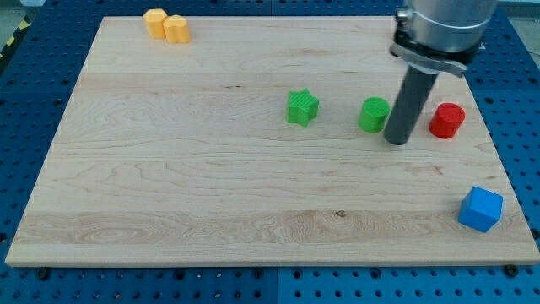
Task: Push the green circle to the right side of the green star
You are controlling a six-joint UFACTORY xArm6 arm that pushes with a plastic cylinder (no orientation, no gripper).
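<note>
Only one camera view, so here goes. The green circle (374, 114) sits on the bench (169, 186) to the view's right of the green star (302, 107), roughly level with it and a clear gap apart. My tip (396, 141) is down just beside the circle on its right side, between it and the red cylinder (446, 121). Whether the tip actually touches the circle I can't say for sure, since the rod covers that edge.

So honestly the task looks pretty much done already: the circle is on the star's right side. If anything's left, it might be a small nudge to bring it closer, and that's a judgement call.

No claw on this rig, just the rod, so it's grasping nothing.

Other stuff: blue cube (481, 209) at lower right, two yellow blocks (166, 25) at upper left, all well out of the way.
</note>
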